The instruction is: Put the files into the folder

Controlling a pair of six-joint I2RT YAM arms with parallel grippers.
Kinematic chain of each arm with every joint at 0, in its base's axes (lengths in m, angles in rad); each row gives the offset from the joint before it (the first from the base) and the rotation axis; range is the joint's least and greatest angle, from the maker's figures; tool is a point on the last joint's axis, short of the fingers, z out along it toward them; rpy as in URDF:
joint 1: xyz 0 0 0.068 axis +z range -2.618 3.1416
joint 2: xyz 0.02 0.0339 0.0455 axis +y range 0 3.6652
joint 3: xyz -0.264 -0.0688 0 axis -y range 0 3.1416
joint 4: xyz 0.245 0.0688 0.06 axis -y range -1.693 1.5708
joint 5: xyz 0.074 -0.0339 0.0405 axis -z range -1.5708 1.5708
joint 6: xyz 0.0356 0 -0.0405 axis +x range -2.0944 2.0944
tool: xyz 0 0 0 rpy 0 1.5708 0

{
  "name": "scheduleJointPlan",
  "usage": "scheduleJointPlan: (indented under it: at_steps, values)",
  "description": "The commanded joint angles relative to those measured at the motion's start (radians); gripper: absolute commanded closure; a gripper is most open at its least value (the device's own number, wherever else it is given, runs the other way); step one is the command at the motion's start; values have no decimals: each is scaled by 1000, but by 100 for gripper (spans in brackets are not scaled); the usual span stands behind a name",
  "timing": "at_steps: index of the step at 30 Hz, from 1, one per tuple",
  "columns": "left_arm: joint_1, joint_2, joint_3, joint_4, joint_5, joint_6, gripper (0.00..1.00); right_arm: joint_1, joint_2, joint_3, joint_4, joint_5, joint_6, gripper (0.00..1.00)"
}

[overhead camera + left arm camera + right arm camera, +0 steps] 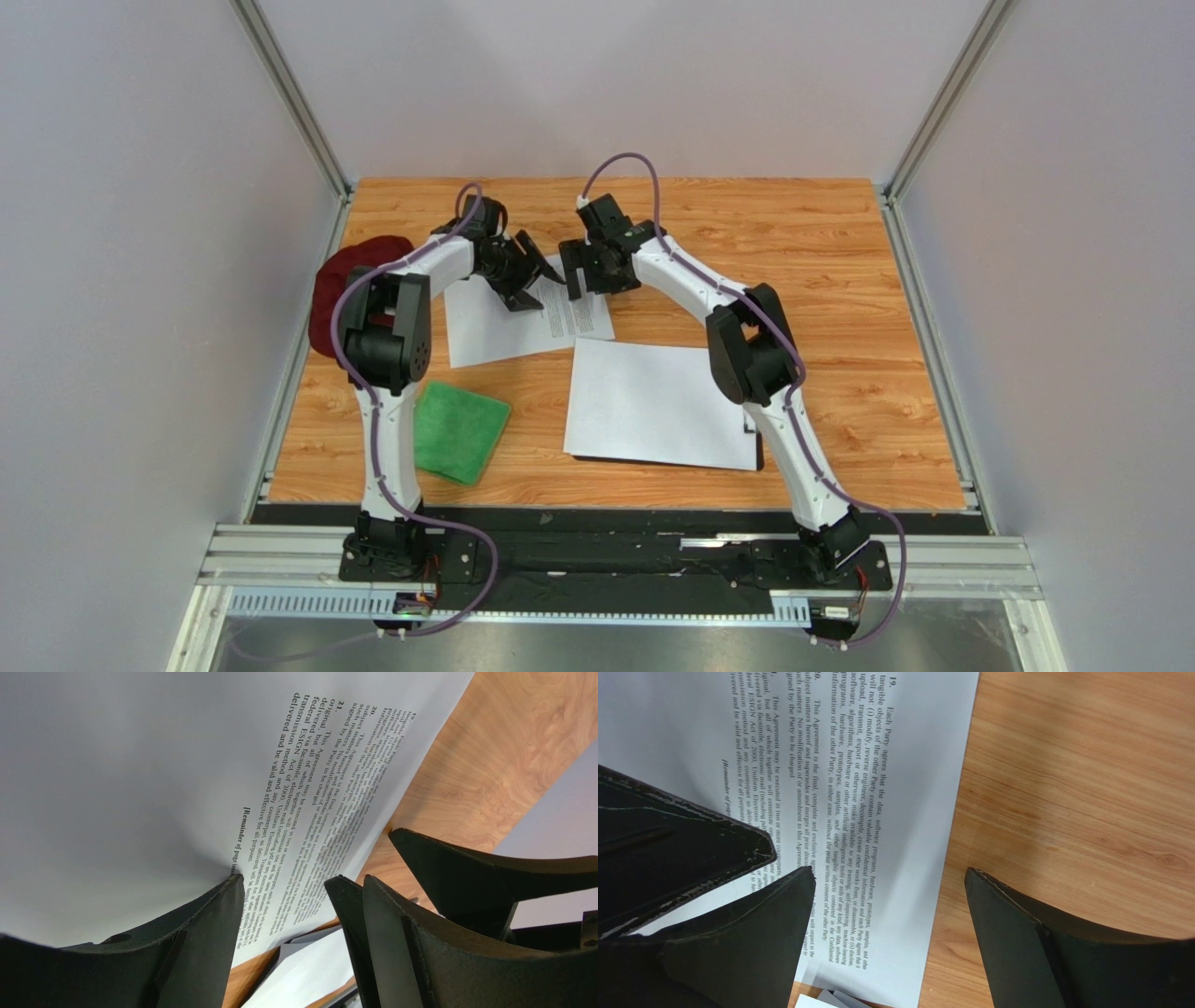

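Observation:
A printed file sheet (491, 329) lies on the wooden table at the back centre. My left gripper (526, 291) is down on it. In the left wrist view its fingertips stand apart on the sheet (140, 777), printed text between them, and the paper puckers at the left fingertip (231, 882); left gripper (288, 879). My right gripper (578, 280) is open over that sheet's right edge (906, 812), one finger over paper, the other over bare wood; right gripper (889, 871). A second white sheet (657, 403) lies on the black folder (759, 455), of which only a thin edge shows.
A green square cloth (460, 431) lies at the front left. A dark red hat (344, 287) sits at the left edge, partly behind the left arm. The two grippers are close together, each visible in the other's wrist view. Metal frame rails border the table.

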Motion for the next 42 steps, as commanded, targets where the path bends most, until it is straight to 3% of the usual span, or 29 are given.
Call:
scheduleJointPlan:
  at_steps: [1, 11, 19, 24, 31, 37, 40, 42]
  values:
    - [-7, -8, -38, -5, 12, -9, 27, 6, 5, -63, 33, -144, 80, 13]
    - [-5, 13, -7, 8, 43, -15, 27, -15, -20, -167, 217, -314, 124, 13]
    - [0, 8, 2, 8, 55, -9, 27, -64, -122, -351, 480, -643, 184, 11]
    - [1, 8, 5, 17, 69, -9, 27, -86, -187, -527, 766, -758, 368, 11]
    - [4, 5, -1, 25, 80, -7, 27, -129, -185, -620, 1058, -796, 664, 11]
    - [6, -1, 14, 29, 100, 17, 27, -127, -193, -592, 934, -727, 596, 21]
    - [7, -37, 31, 38, 86, 63, 24, -129, -179, -554, 835, -687, 500, 37]
    - [12, -64, 41, 41, 74, 83, 23, -126, -149, -460, 750, -690, 465, 58]
